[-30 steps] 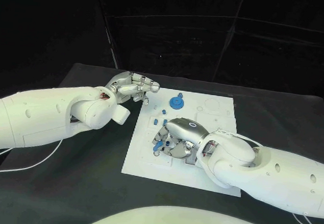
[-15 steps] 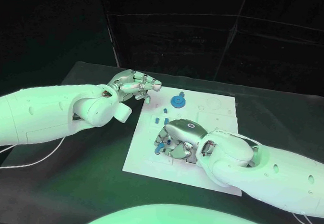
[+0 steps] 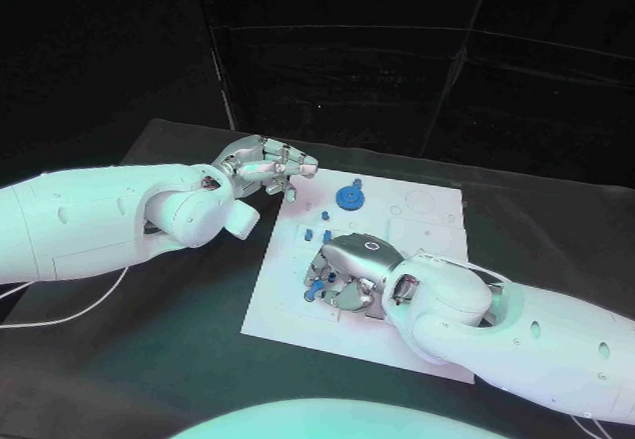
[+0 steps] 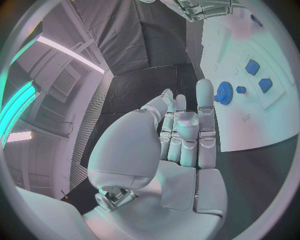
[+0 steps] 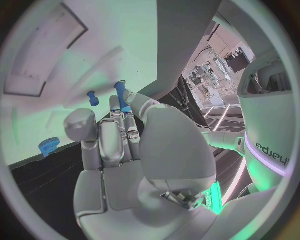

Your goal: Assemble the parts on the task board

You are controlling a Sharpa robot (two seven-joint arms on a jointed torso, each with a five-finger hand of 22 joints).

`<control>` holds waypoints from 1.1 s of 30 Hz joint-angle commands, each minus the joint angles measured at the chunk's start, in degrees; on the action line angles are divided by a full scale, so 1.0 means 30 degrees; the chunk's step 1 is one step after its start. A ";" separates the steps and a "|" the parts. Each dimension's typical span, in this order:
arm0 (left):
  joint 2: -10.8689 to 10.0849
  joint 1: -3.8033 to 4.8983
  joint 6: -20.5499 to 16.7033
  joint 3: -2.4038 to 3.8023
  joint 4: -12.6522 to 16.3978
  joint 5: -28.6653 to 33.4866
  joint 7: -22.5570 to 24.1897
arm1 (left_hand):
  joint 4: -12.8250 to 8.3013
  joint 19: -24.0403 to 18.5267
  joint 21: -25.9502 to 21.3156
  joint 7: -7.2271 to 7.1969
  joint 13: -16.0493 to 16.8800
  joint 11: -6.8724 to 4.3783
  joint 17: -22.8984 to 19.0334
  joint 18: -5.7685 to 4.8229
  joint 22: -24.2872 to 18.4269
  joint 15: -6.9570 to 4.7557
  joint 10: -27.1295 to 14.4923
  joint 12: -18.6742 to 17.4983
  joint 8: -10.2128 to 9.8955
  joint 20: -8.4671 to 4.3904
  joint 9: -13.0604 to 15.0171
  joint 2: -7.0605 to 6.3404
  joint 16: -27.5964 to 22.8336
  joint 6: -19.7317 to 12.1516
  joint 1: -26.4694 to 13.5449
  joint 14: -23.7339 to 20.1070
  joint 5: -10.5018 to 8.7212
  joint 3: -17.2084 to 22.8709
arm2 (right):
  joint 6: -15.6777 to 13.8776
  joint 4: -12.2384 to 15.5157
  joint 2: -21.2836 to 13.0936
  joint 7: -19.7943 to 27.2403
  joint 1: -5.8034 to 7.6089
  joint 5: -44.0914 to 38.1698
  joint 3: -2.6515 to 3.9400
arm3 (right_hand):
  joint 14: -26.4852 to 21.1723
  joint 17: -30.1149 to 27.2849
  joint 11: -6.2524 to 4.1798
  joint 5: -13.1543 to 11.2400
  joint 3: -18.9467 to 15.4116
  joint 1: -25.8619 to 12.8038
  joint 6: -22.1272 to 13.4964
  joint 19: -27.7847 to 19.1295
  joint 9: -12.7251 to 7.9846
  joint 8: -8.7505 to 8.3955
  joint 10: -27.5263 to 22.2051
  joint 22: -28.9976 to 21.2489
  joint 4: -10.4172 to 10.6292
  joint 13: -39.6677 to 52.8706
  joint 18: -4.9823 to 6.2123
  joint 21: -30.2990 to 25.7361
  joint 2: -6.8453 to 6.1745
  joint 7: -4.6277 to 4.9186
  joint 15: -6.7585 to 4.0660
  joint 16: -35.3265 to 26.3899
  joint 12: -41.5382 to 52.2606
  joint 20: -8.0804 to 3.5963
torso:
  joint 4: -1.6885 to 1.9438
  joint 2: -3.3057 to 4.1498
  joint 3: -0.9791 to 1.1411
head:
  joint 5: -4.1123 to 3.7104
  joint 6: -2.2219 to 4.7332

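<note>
Head view shows my right hand [image 3: 346, 273] low over the near part of the white board [image 3: 418, 231], fingers curled round a blue peg [image 5: 121, 96]; my right wrist view shows that peg pinched upright between thumb and fingers. A second small peg [image 5: 92, 98] stands just beside it on the board. My left hand [image 3: 268, 163] hangs off the board's far left corner, fingers straight and close together, gripping nothing. A blue gear [image 3: 349, 198] sits near it on the board's far part.
</note>
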 commanded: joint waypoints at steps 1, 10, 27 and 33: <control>0.0018 0.0030 0.0215 0.0017 0.0020 0.0042 0.0084 | -0.0004 -0.0149 -0.0086 0.0005 -0.0023 0.0001 -0.0016 0.0209 -0.0027 0.0057 -0.0104 -0.0055 0.0055 0.0011 -0.0021 0.0175 -0.0072 -0.0137 -0.0016 -0.0116 -0.0031 0.0090 | 0.0323 -0.0085 0.0075 -0.0338 -0.0005 -0.0527 -0.0006 | 0.0615 -0.0023 0.0042 0.0152 -0.0044 -0.0012 -0.0004 0.0055 0.0016 0.0046 0.0094 0.0003 -0.0085 0.0017 0.0000 0.0080 -0.0003 0.0106 -0.0091 -0.0005 0.0016 -0.0021 | 0.0009 0.0001 0.0005 | 0.0008 -0.0013; -0.0006 0.0030 0.0213 0.0017 0.0039 0.0042 0.0076 | -0.0004 -0.0149 -0.0086 0.0005 -0.0023 0.0001 -0.0016 0.0209 -0.0027 0.0057 -0.0104 -0.0055 0.0055 0.0011 -0.0021 0.0175 -0.0072 -0.0137 -0.0016 -0.0116 -0.0031 0.0090 | 0.0548 -0.0220 0.0294 -0.0225 -0.0081 -0.0871 -0.0040 | 0.0615 -0.0012 0.0033 0.0194 -0.0035 0.0006 0.0003 0.0058 0.0014 0.0048 0.0095 0.0027 -0.0107 0.0021 -0.0002 0.0093 0.0021 0.0095 -0.0094 0.0004 0.0009 -0.0017 | 0.0009 0.0009 -0.0006 | 0.0064 -0.0078; -0.0015 0.0031 0.0210 0.0017 0.0014 0.0040 0.0070 | -0.0004 -0.0149 -0.0086 0.0005 -0.0023 0.0001 -0.0016 0.0209 -0.0027 0.0057 -0.0104 -0.0055 0.0055 0.0011 -0.0021 0.0175 -0.0072 -0.0137 -0.0016 -0.0116 -0.0031 0.0090 | 0.0687 -0.0348 0.0520 -0.0154 -0.0107 -0.1096 -0.0201 | 0.0511 -0.0344 0.0597 0.0904 -0.0658 -0.0983 -0.1492 -0.0212 -0.0261 -0.0805 -0.1347 -0.0322 0.0225 -0.0343 0.0040 -0.0139 -0.0657 0.0579 0.0345 -0.0156 -0.0954 0.0311 | 0.0007 -0.0008 0.0000 | 0.0081 -0.0073; 0.0000 0.0031 0.0229 0.0017 0.0001 0.0040 0.0059 | -0.0004 -0.0149 -0.0086 0.0005 -0.0023 0.0001 -0.0016 0.0209 -0.0027 0.0057 -0.0104 -0.0055 0.0055 0.0011 -0.0021 0.0175 -0.0072 -0.0137 -0.0016 -0.0116 -0.0031 0.0090 | 0.0226 -0.0336 0.0541 0.0008 -0.0108 -0.1310 -0.0212 | 0.0472 -0.0453 0.0613 0.1000 -0.0884 -0.1188 -0.2279 -0.0284 -0.0269 -0.0893 -0.1594 -0.0402 0.0335 -0.0434 0.0077 -0.0201 -0.0867 0.0489 0.0385 -0.0200 -0.1111 0.0425 | -0.0006 0.0002 0.0006 | 0.0071 -0.0051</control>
